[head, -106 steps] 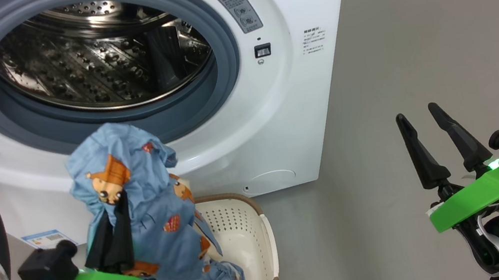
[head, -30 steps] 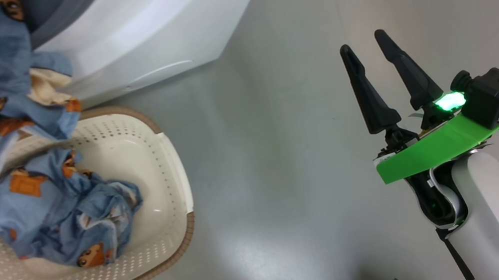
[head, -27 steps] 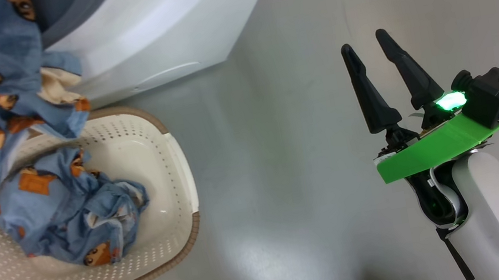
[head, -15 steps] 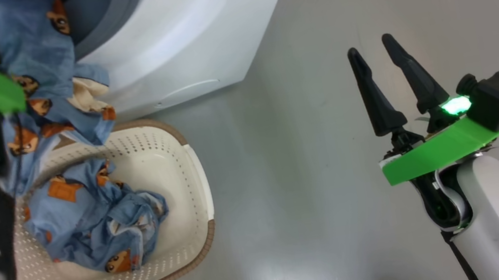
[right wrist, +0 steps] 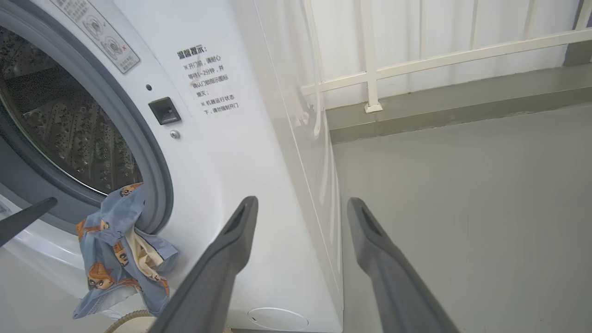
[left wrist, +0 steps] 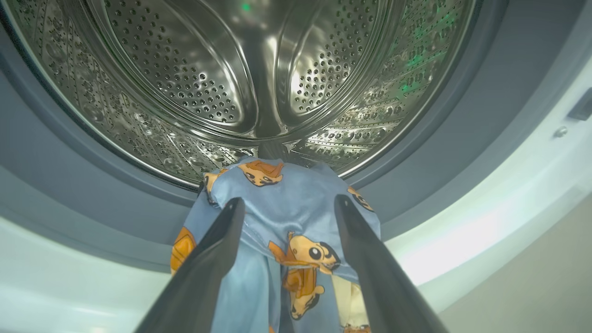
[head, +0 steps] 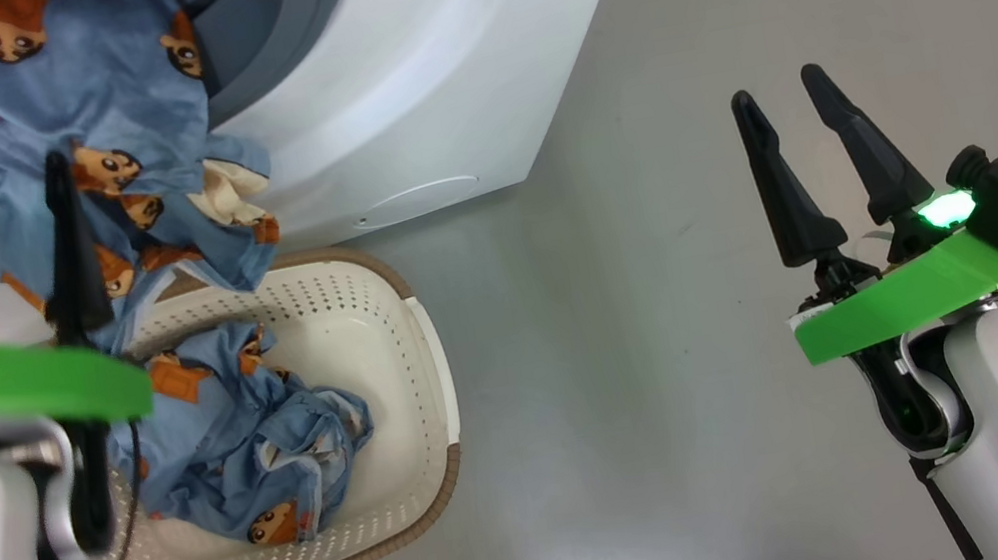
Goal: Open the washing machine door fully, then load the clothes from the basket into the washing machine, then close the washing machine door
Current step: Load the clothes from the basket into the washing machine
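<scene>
A light blue bear-print garment (head: 75,108) of the clothes hangs over the lower lip of the washing machine (head: 422,60) opening, its tail reaching the basket (head: 432,352). My left gripper (head: 7,175) stands open right in front of it, and the cloth (left wrist: 286,203) lies between the spread fingers (left wrist: 217,249), ungripped. More clothes (head: 254,453) lie bunched in the basket. Off to the right, my right gripper (head: 775,87) is open and empty above the floor. The washing machine door is out of view.
The steel drum (left wrist: 231,83) sits behind the grey-blue rubber ring (left wrist: 69,185). Bare grey floor (head: 632,349) spreads between the basket and my right arm. In the right wrist view a white railing (right wrist: 370,69) on a raised ledge runs behind the machine (right wrist: 259,138).
Earlier my left gripper was shut on the garment above the basket; now it is open and the garment is draped on the opening's lip. The left arm has drawn back. The camera has shifted.
</scene>
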Controlling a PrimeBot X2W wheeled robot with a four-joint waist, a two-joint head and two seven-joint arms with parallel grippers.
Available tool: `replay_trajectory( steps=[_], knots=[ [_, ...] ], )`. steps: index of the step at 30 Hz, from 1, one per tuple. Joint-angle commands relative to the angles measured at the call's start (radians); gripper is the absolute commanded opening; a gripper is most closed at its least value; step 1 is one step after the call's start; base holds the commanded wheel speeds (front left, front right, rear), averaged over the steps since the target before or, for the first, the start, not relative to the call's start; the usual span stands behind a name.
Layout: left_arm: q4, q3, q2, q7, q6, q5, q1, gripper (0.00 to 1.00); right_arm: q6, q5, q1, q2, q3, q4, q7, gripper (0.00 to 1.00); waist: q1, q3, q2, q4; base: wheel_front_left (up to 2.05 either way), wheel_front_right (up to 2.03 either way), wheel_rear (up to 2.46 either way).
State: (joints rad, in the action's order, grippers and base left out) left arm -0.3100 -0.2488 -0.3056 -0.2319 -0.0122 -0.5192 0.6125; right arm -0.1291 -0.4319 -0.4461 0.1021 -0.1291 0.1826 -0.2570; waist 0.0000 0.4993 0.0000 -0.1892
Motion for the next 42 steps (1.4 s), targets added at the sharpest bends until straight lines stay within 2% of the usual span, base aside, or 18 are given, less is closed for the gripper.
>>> replay_trajectory(
  steps=[1,11,21,34,42],
  knots=[
    [0.045,0.036,-0.042,0.003,-0.010,0.001,-0.026,1.00,-0.002,0.013,0.034,0.004,-0.017,-0.027,-0.005,1.00,0.0000,-0.002,0.0000,0.004,0.00,0.00,0.00],
    [0.240,0.069,-0.060,-0.004,-0.091,0.001,-0.247,1.00,-0.002,0.014,0.040,0.019,-0.020,-0.029,-0.005,1.00,0.0000,-0.013,0.0000,0.013,0.00,0.00,0.00],
    [0.308,0.062,-0.055,-0.003,-0.123,-0.001,-0.358,1.00,-0.002,0.016,0.050,0.029,-0.019,-0.029,-0.005,1.00,0.0000,-0.035,0.0000,0.014,0.00,0.00,0.00],
    [0.277,0.041,-0.059,0.031,-0.123,-0.010,-0.354,1.00,-0.002,0.012,0.053,0.031,-0.030,-0.025,-0.005,1.00,0.0000,-0.047,0.0000,0.008,0.00,0.00,0.00],
    [0.164,0.024,-0.060,0.064,-0.097,-0.026,-0.285,1.00,-0.002,0.006,0.051,0.028,-0.033,-0.026,-0.005,1.00,0.0000,-0.035,0.0000,0.004,0.00,0.00,0.00]
  ],
)
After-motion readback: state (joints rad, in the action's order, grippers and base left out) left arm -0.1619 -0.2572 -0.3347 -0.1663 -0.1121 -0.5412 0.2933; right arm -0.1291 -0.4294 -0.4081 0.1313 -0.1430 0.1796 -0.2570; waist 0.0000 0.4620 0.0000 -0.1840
